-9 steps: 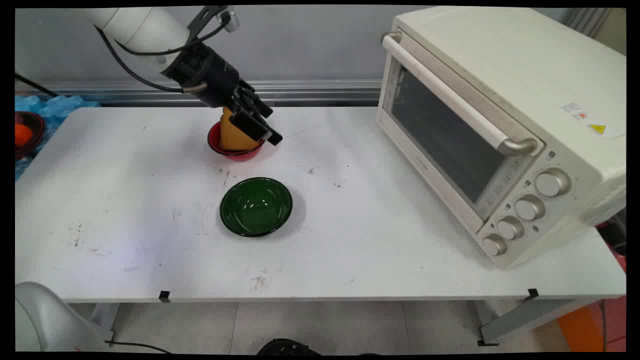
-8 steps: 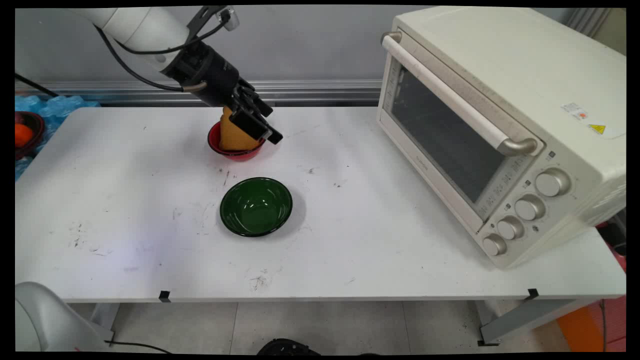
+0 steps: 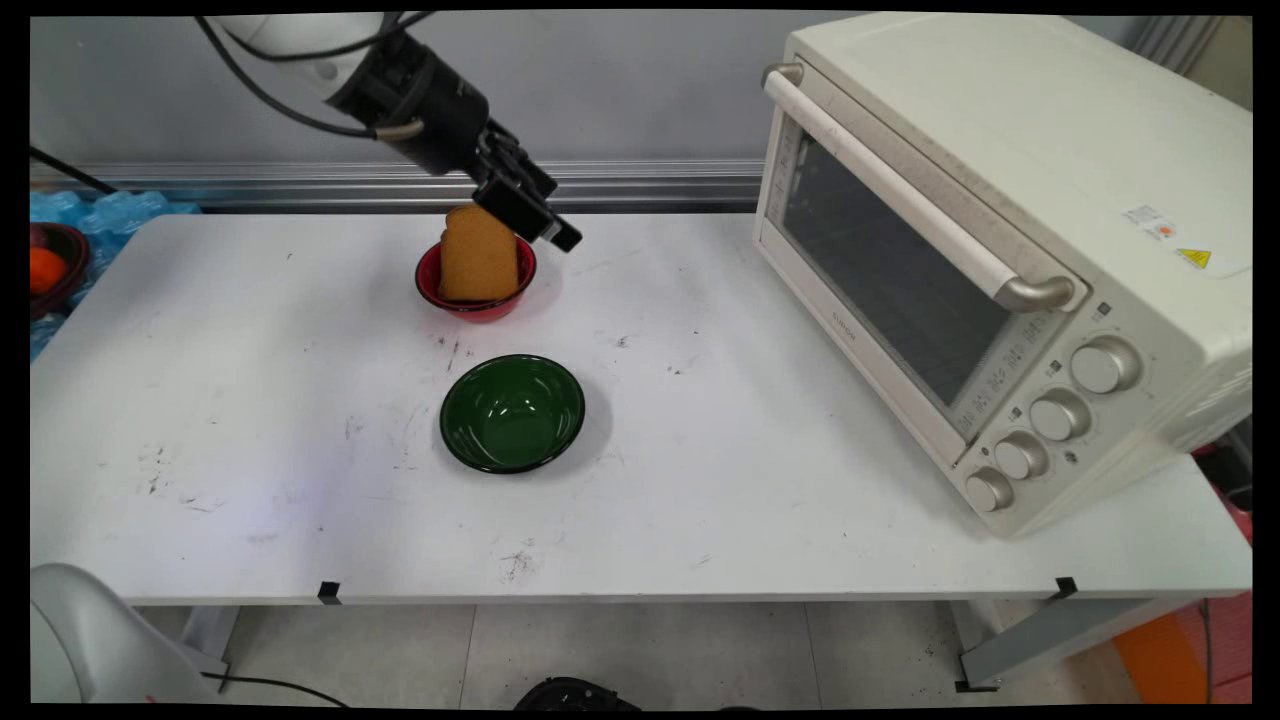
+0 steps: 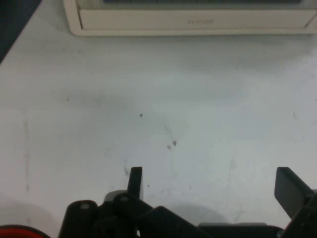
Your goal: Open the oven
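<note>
A brown slice of toast [image 3: 478, 255] stands on edge in a small red bowl [image 3: 470, 305] at the table's back middle. My gripper [image 3: 530, 218] hangs just above and to the right of the toast's top, apart from it. In the hand view the gripper [image 4: 210, 178] is open, with only bare white table between its fingers. A sliver of the red bowl [image 4: 20, 231] shows at that view's bottom left corner. An empty green bowl [image 3: 512, 412] sits nearer the front, below the red one.
A large cream toaster oven [image 3: 1000, 230] with its glass door shut fills the table's right side; its base [image 4: 193, 20] lies ahead of the hand. Off the left edge are blue bags [image 3: 110, 215] and a dark bowl holding an orange thing [image 3: 50, 270].
The gripper has lifted up and slightly right, off the toast. The toast stays standing in the red bowl, now uncovered.
</note>
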